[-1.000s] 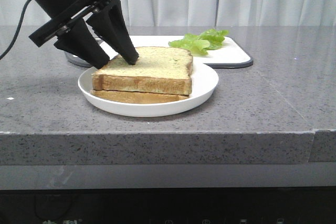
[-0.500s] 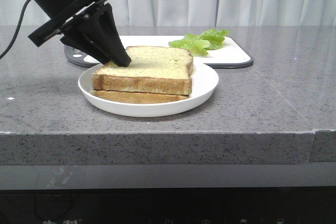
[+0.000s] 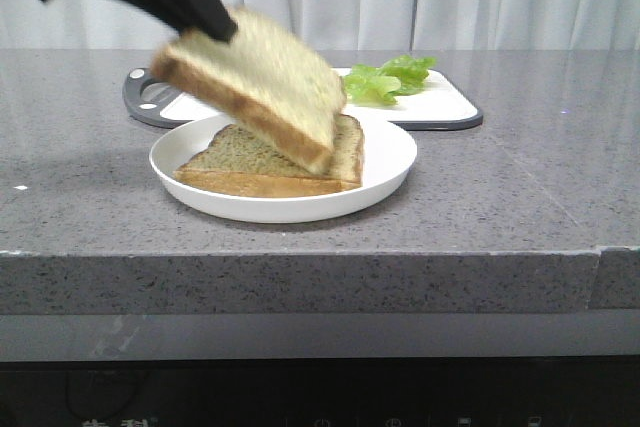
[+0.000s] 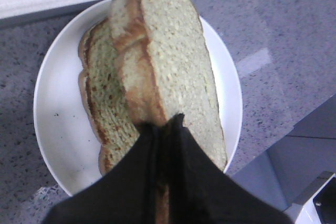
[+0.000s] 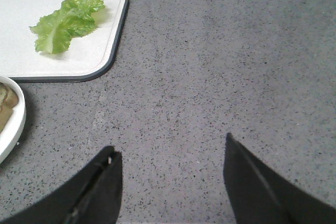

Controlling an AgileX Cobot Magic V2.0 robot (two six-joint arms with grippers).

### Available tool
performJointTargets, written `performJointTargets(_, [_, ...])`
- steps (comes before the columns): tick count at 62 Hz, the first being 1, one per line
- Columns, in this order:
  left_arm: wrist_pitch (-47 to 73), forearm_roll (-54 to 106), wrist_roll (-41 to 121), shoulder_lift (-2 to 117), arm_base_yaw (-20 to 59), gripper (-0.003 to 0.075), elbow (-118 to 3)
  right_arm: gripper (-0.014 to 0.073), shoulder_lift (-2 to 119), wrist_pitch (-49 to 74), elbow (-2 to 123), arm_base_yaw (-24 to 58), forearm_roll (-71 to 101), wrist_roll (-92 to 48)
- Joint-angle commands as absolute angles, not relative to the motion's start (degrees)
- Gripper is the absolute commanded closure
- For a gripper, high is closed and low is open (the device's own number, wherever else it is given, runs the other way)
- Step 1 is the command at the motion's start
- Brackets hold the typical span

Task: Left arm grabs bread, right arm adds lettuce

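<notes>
My left gripper (image 3: 215, 25) is shut on one corner of the thick bread (image 3: 262, 82) and holds it tilted above the white plate (image 3: 385, 162). In the left wrist view the bread (image 4: 173, 61) hangs from my fingertips (image 4: 167, 129) over the plate (image 4: 58, 108). A thinner slice (image 3: 250, 159) lies flat on the plate under it. The green lettuce (image 3: 385, 77) lies on the white cutting board (image 3: 440, 102) behind the plate. My right gripper (image 5: 170, 153) is open and empty over bare counter, to the right of the board; the lettuce (image 5: 65, 22) shows in its view.
The grey stone counter (image 3: 520, 177) has its front edge close to the plate. The board's dark handle end (image 3: 145, 97) lies behind the plate on the left. White curtains hang at the back.
My left gripper closed on the thick slice's corner and lifted it up and left off the lower slice. The slice now hangs tilted.
</notes>
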State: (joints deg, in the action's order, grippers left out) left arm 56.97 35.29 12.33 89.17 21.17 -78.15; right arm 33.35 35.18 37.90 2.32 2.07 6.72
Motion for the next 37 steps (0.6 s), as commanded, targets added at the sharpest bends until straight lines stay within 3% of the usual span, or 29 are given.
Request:
performJointTargets(1, [55.56,36.84,12.53,82.86,21.61,0.0741,-78.70,0.0146,35.83,30.32,40.45,2.27,2.55,6.51])
performJointTargets(37, [53.16,32.99,12.36,62.24,18.57,0.0741,-65.09,0.0146,66.49,31.69,58.54,3.56,19.74,-7.32])
